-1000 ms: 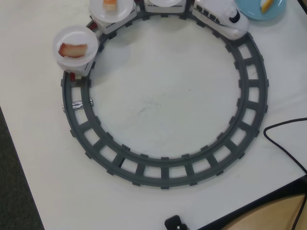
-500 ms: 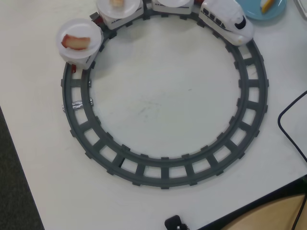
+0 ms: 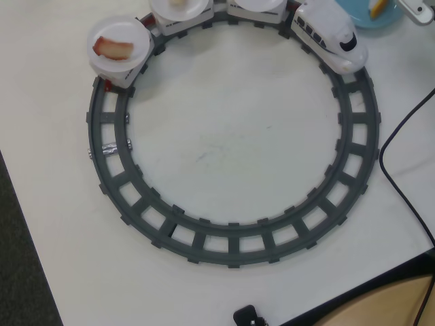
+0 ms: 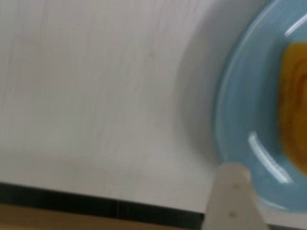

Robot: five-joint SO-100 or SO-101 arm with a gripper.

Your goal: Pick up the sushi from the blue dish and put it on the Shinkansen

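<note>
Now your hand (image 3: 416, 9) is only just entering the overhead view at the top right corner, as a pale tip just beside the blue dish (image 3: 359, 19). The sushi (image 3: 378, 7) lies on that dish, a small yellow-orange piece cut by the top edge of the picture, so you see only a part of it. From the pale tip, the sushi is to the left in this view, and near.

In the wrist view the picture is blurred, but the dish rim (image 4: 230, 120) fills the right side and the yellow sushi (image 4: 293, 100) is at the far right edge. Its long axis seems to run up and down in this view. One pale finger (image 4: 232, 201) shows at the bottom, over the near rim of the dish. You see only this one finger, so you cannot tell if the hand is apart or together; nothing is seen held in it.

So the coming move, as I judge it, turns on this: the sushi is off to the right of the finger in the wrist view, not between the fingers. You would need to bring the hand further over the dish before you go down.

The Shinkansen (image 3: 331, 35) stands on the grey track (image 3: 231, 250) just beside the dish, to its left in the overhead view, with its plate cars (image 3: 121, 42) behind it. The table (image 3: 224, 149) is white.
</note>
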